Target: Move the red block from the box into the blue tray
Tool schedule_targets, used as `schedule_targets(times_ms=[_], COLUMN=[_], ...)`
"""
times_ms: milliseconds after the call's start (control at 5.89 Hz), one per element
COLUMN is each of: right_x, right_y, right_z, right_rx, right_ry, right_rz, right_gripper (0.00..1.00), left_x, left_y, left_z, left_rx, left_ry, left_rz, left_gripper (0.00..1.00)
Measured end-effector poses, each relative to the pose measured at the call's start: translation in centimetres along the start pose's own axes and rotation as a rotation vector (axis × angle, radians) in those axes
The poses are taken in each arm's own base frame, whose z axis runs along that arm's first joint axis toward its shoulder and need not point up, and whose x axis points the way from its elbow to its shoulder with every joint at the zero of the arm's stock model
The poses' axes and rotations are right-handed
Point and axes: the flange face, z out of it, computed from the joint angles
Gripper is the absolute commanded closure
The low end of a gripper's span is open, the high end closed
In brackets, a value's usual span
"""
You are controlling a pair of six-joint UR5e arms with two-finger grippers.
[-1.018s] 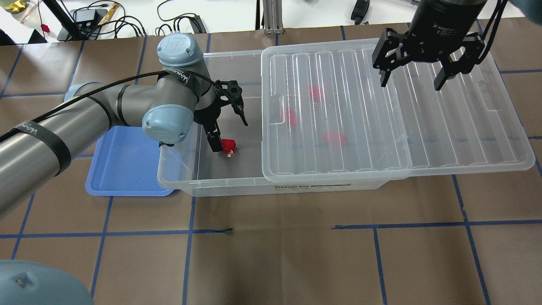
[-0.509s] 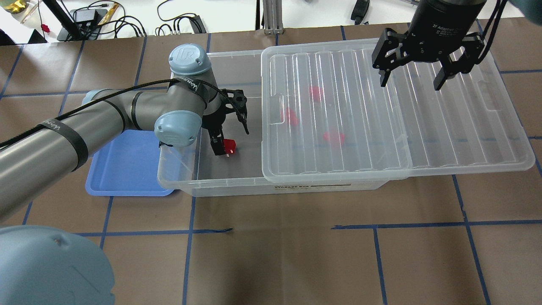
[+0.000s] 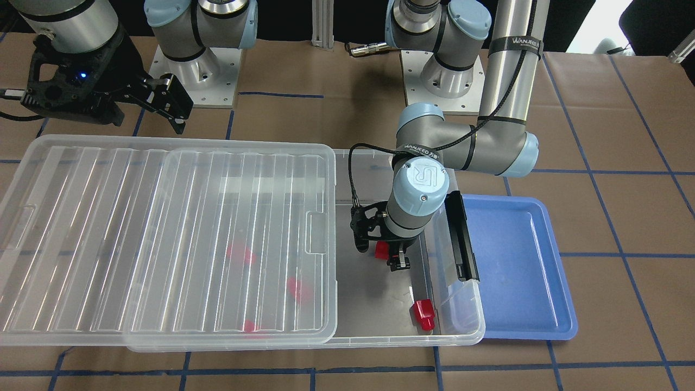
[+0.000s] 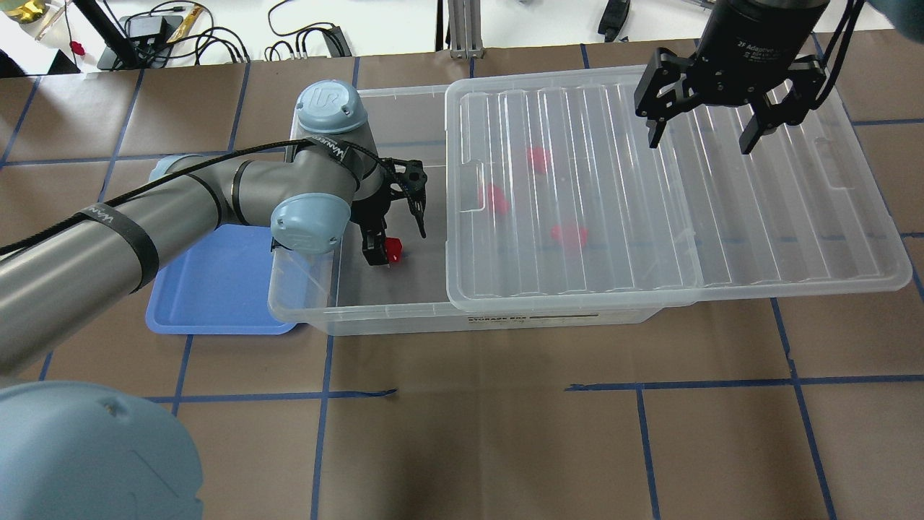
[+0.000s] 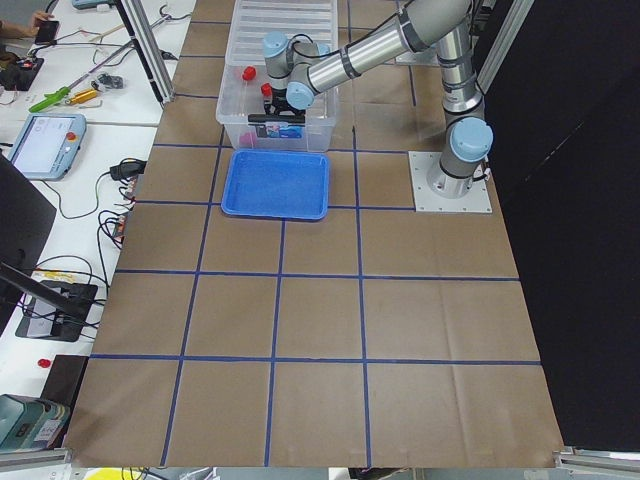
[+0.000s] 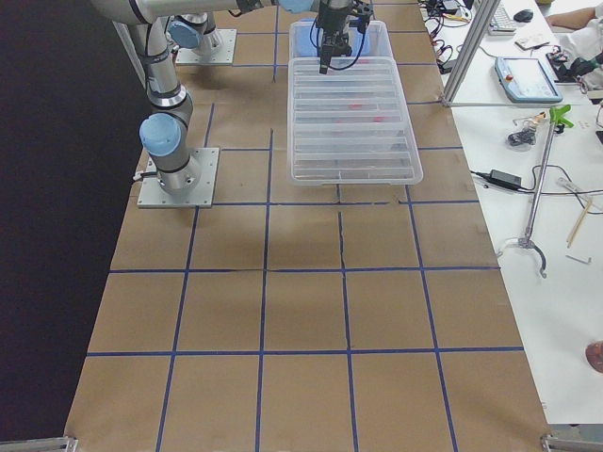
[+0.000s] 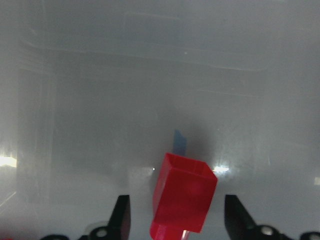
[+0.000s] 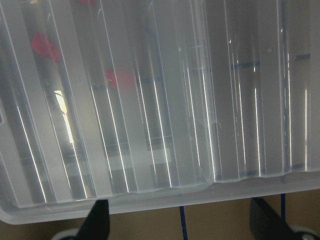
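Note:
A red block [image 4: 393,250] lies on the floor of the clear box [image 4: 375,312], in its uncovered left part. My left gripper [image 4: 397,244] is open and low over it, one finger on each side. The left wrist view shows the block [image 7: 184,200] between the two fingertips [image 7: 121,216] with gaps on both sides. A second red block [image 3: 423,314] lies by the box's far corner. Three more [image 4: 538,157] show blurred under the ribbed lid [image 4: 722,217]. The blue tray [image 4: 209,289] lies empty left of the box. My right gripper [image 4: 700,141] hangs open above the lid.
The lid is slid to the right and overhangs the box's right end. The black clip bar [image 3: 464,239] stands on the box's end wall between my left gripper and the tray. Brown paper with blue tape lines covers the table [image 4: 505,433].
My left arm's wrist has swung to the right and its fingers have shifted closer around the red block. The block, the lid and my right arm have not moved.

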Motion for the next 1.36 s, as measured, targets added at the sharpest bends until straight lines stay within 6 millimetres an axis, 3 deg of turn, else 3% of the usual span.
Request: schedule_targets(times_ms=[339,509,679,848,1018,1188,1357], right_x=[0.0,0.0,0.0,0.0,0.1,0.1,0.1], right_y=[0.0,0.0,0.0,0.0,0.0,0.0,0.0], right_z=[0.0,0.0,0.0,0.0,0.0,0.0,0.0], right_rx=[0.0,0.0,0.0,0.0,0.0,0.0,-0.001], right_ry=[0.001,0.001,0.001,0.001,0.001,0.001,0.002], right_rz=[0.0,0.0,0.0,0.001,0.001,0.001,0.001], right_gripper=[0.0,0.0,0.0,0.0,0.0,0.0,0.0], left_x=[0.0,-0.1,0.1,0.8,1.4,1.7,1.0], left_y=[0.0,0.2,0.8,2.4,5.3,8.4,12.7], left_z=[-0.7,-2.9,-6.7,-11.8,-17.2,-21.1,-22.6], left_rx=[0.002,0.011,0.023,0.033,0.036,0.037,0.03], left_ry=[-0.013,-0.048,-0.096,-0.14,-0.165,-0.173,-0.166], left_rz=[0.0,-0.01,-0.022,-0.047,-0.092,-0.14,-0.195], left_gripper=[0.98,0.99,0.99,0.99,0.99,1.0,1.0])
